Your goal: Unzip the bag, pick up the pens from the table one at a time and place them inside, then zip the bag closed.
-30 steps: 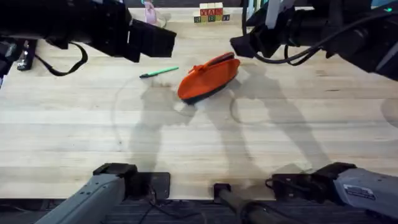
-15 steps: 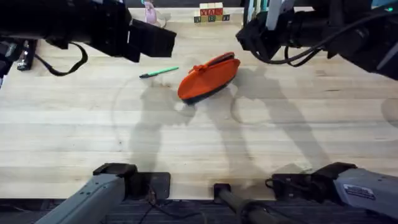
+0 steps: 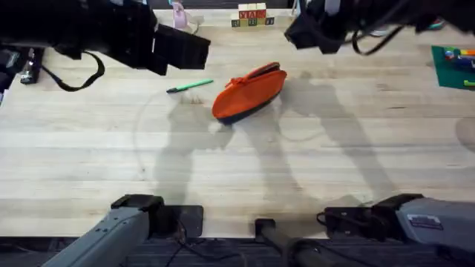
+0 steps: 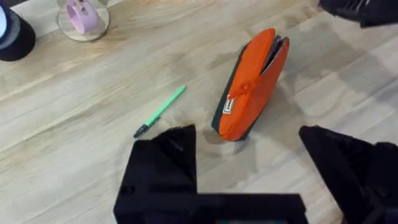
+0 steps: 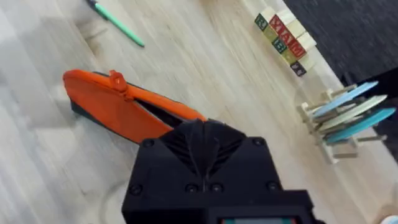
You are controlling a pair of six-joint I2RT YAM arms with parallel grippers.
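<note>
The orange bag (image 3: 249, 92) lies at an angle in the middle of the table (image 3: 237, 163), dark underside towards the front. Its zipper gapes a little at the far right end (image 5: 155, 111). The green pen (image 3: 190, 86) lies just left of the bag, apart from it. My left gripper (image 3: 194, 49) hovers above and behind the pen. In the left wrist view it (image 4: 249, 168) is open, with the bag (image 4: 252, 87) and pen (image 4: 160, 112) beyond it. My right gripper (image 3: 297, 33) hangs behind the bag's right end, and its fingers (image 5: 202, 134) meet, holding nothing.
Letter blocks (image 3: 251, 16) stand at the back edge, and a pink tape holder (image 3: 178, 15) is to their left. A wooden rack of blue and cream plates stands near the blocks. A dark green mat (image 3: 453, 67) lies at the far right. Bare wood spreads in front of the bag.
My right gripper has closed, and its arm has shifted, uncovering the green mat. The bag, the pen and the left arm have stayed put.
</note>
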